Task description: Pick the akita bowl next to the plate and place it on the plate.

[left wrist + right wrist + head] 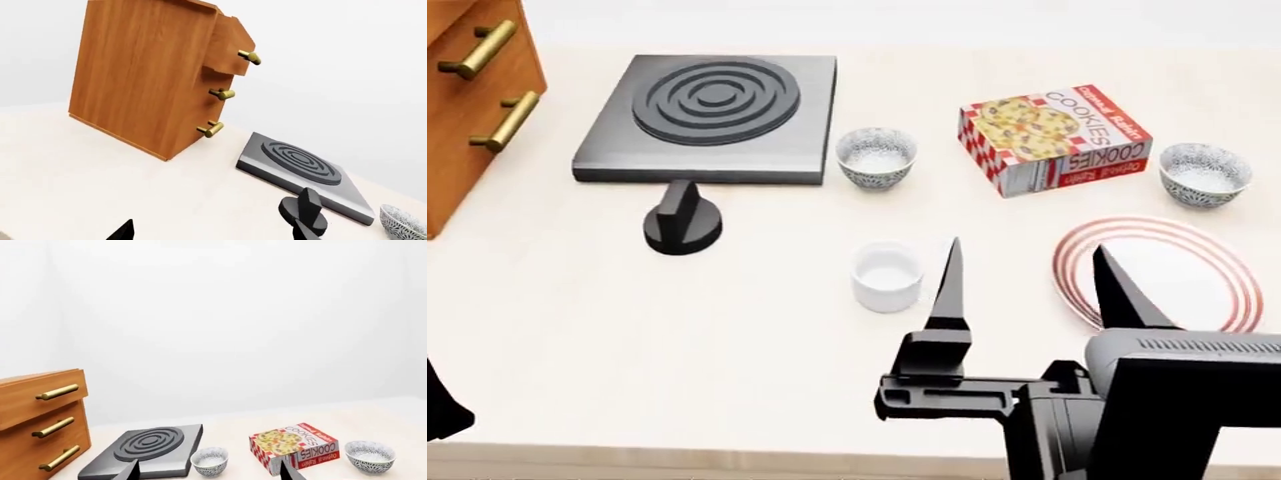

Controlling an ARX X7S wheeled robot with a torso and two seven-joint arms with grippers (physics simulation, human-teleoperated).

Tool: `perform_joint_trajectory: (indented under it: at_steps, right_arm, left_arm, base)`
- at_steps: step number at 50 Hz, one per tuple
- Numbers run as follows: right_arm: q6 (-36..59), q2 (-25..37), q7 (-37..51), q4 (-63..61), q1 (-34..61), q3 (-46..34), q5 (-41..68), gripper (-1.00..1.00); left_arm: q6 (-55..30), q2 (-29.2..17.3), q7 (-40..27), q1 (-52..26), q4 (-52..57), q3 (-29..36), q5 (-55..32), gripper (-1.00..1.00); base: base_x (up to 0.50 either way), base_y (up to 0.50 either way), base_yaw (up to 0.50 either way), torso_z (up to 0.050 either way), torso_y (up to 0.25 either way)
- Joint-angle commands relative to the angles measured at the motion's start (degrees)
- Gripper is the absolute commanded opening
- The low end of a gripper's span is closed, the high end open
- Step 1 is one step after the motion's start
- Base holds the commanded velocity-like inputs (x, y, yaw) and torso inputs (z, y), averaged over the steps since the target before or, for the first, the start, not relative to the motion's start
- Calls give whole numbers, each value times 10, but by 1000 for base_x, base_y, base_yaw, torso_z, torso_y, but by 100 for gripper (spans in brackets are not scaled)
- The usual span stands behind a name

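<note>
The akita bowl (1204, 174) stands just beyond the plate (1158, 275), to the right of the cookie box; the right wrist view also shows this bowl (370, 456). The white plate has red rings and nothing on it. A second, alike bowl (876, 157) stands by the stove's right edge. My right gripper (1034, 290) hovers open over the table between the white cup and the plate, nothing between its fingers (130, 471). The left gripper (213, 236) is open and low at the table's near left, far from the bowls.
A white cup (886, 276) stands just left of the right gripper's left finger. The cookie box (1054, 138) lies between the two bowls. A grey stove (710, 115), a black knob piece (683, 220) and a wooden drawer cabinet (474, 90) fill the left.
</note>
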Motion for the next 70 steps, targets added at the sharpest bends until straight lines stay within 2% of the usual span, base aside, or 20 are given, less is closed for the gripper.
perform_joint_trajectory:
  at_steps: [1, 37, 70]
  right_arm:
    - [11, 6, 5, -6, 5, 4, 12, 100]
    - [5, 15, 13, 3, 4, 8, 29, 100]
    - [-11, 26, 18, 7, -1, 3, 28, 100]
  left_arm:
    - [6, -2, -3, 2, -1, 7, 3, 100]
    - [11, -10, -11, 4, -1, 15, -7, 100]
    - [20, -16, -16, 6, -6, 24, -11, 100]
  base:
    - [-12, -305, 0, 0, 0]
    - [-18, -306, 0, 0, 0]
    - [-18, -411, 0, 0, 0]
